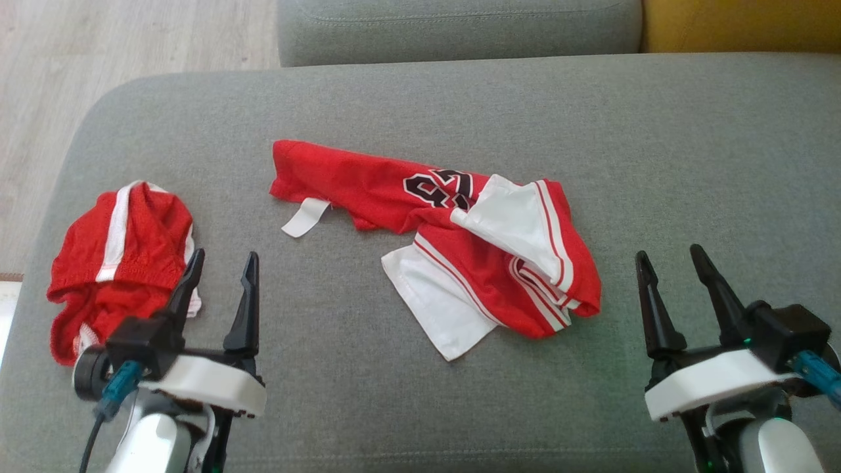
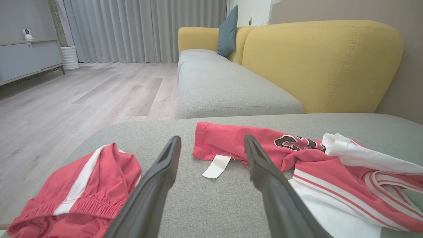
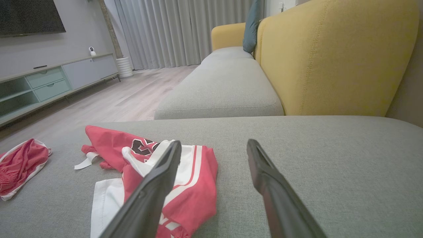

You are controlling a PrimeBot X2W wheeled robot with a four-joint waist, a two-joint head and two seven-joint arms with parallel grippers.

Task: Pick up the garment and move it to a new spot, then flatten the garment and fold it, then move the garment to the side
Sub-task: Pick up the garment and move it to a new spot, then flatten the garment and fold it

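Observation:
A crumpled red and white jersey (image 1: 460, 243) with a dark number lies in the middle of the grey cushion (image 1: 690, 151); its white label sticks out at the left. The left wrist view has the jersey (image 2: 314, 165) at right, the right wrist view has the jersey (image 3: 158, 165) at lower left. My left gripper (image 1: 223, 266) hovers open near the front left, left of the jersey. My right gripper (image 1: 667, 256) stands open at the front right, apart from the jersey's right edge. Nothing sits between either pair of fingers.
A second red garment with a white stripe (image 1: 121, 263) is bunched at the cushion's left edge, just beside my left gripper. Wooden floor (image 1: 98, 46) lies beyond the left edge. Another grey seat (image 1: 460, 26) and a yellow sofa back (image 2: 324, 62) stand behind.

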